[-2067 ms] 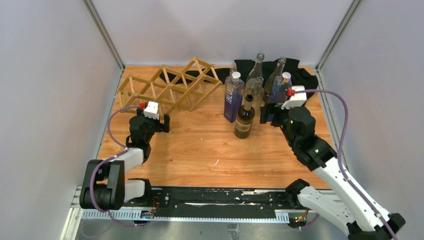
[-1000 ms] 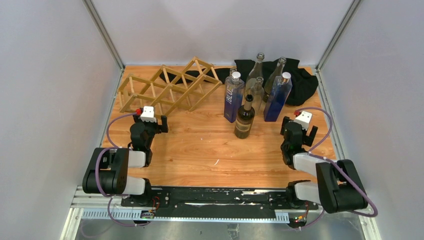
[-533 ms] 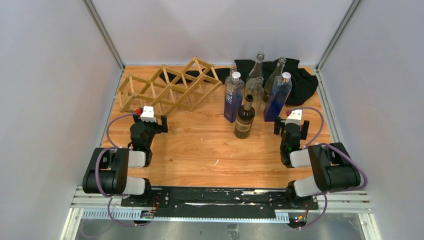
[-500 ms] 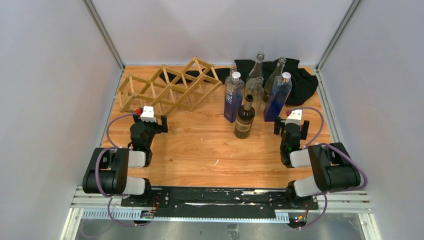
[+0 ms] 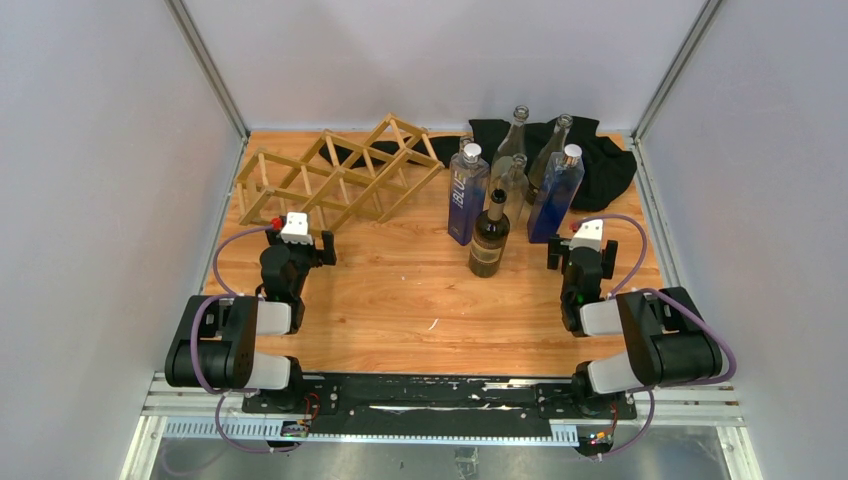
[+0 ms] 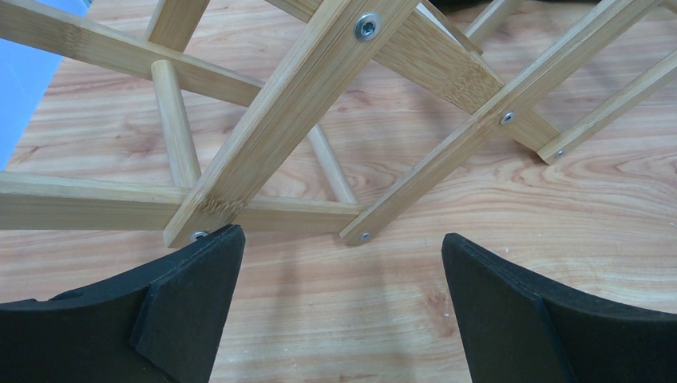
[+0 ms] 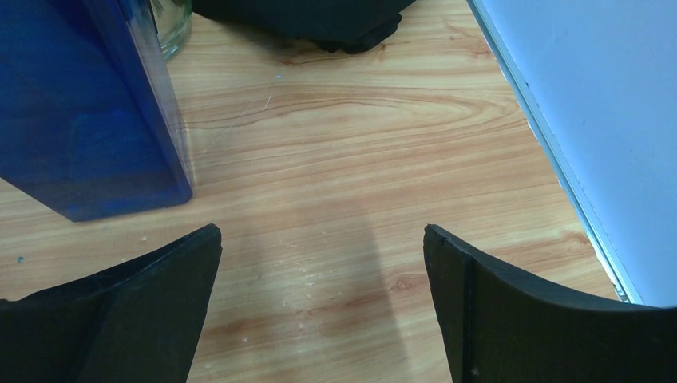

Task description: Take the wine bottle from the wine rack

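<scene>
Place: you are looking into a robot test cell in a lab, a boxed-in booth rather than a lived-in room.
Walls: plain pale panels (image 5: 100, 180) close it on three sides and meet at bare metal corner posts (image 5: 210, 68).
Surface: the wood-grain surface (image 5: 400, 290) runs wall to wall as the booth's floor.
Mounting: your two arms (image 5: 225, 340) are bolted to a black plate (image 5: 430, 392) on a slotted metal rail (image 5: 400, 430) at the near edge.
Cabling: purple cables (image 5: 222, 245) loop in the open from the wrists.
Props: a wine rack (image 5: 340, 175), a wine bottle (image 5: 488, 245), blue and clear bottles (image 5: 466, 195) and a black cloth (image 5: 610, 165) sit grouped at the far end like staged test items.
</scene>
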You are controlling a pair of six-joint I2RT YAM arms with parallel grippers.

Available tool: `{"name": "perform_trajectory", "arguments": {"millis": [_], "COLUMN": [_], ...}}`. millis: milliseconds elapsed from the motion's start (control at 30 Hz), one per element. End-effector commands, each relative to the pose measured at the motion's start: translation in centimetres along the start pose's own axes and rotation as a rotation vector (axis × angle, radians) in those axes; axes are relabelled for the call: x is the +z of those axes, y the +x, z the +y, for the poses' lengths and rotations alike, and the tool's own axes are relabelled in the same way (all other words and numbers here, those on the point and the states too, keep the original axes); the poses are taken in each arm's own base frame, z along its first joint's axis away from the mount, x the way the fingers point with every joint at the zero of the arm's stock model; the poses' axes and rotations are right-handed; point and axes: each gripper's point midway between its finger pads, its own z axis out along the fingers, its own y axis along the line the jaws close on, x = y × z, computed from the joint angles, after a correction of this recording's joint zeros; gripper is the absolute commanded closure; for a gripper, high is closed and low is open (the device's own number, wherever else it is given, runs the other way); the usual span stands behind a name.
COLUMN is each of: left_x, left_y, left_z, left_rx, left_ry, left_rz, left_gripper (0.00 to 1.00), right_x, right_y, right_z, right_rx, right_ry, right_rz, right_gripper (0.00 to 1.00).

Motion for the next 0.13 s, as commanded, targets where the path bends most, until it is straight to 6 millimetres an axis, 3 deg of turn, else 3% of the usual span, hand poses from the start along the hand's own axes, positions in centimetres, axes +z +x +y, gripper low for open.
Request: {"name": "perform_trajectory", "arguments": {"millis": [0, 100], "left_x": [0.6, 0.56], "left_y": [-1.13, -1.18], "left_z": [0.38, 0.34], "left_rx": [0.022, 0.022], "left_ry": [-0.021, -0.02], "left_rz": [-0.027, -0.029], "left_gripper": [0.0, 0.0], "right_x": [0.54, 0.54], "right_y": [-1.29, -1.29], "right_z": [-0.35, -0.36], "right_rx": [0.012, 0.012], "right_ry": [0.013, 0.014], "right_rz": [-0.037, -0.037], "right_gripper": [0.0, 0.0]}}
